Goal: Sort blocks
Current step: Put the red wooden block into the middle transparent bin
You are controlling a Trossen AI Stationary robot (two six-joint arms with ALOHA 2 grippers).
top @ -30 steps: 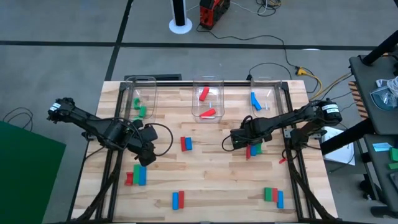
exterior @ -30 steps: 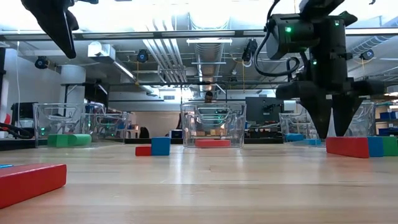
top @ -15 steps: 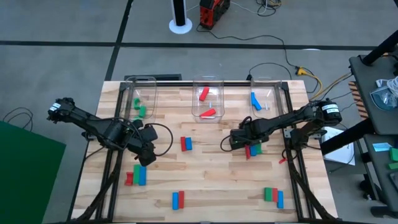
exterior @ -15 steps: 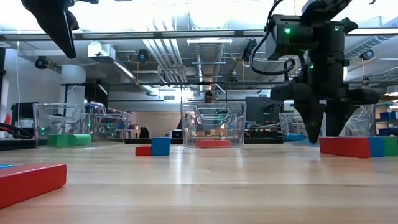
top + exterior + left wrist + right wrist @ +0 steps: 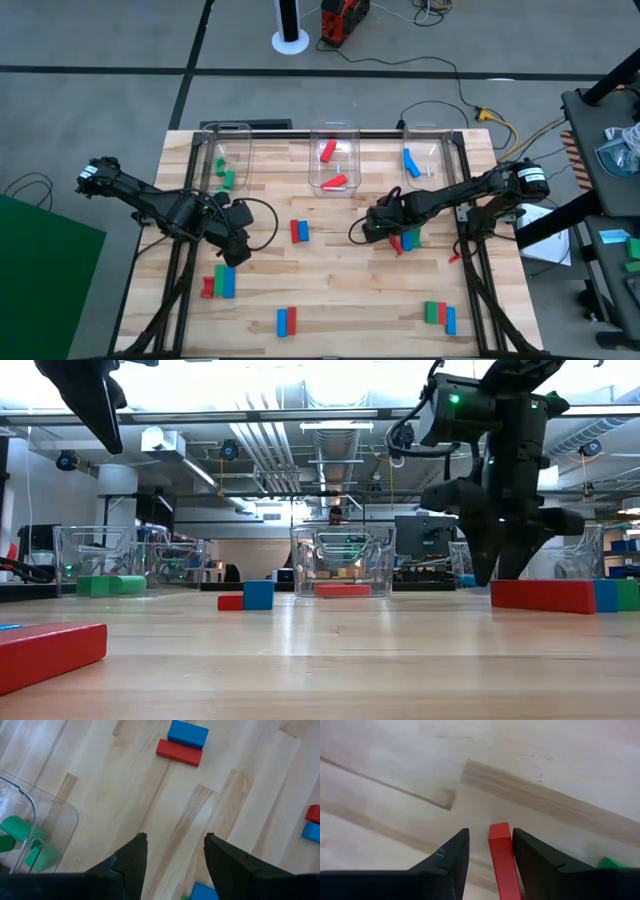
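While waiting over bare table (image 5: 330,275) at left, held left gripper (image 5: 175,840) parted and empty. Farther right, straddled red block (image 5: 502,860) with right gripper (image 5: 490,831), fingers spread, not yet clenched. Lay flat beside blue block (image 5: 603,595) and green block (image 5: 627,594); likely bound for middle bin (image 5: 312,160) with reds.

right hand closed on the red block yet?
No: in the right wrist view the right hand is open, its fingers either side of the small red rectangular block with gaps showing.
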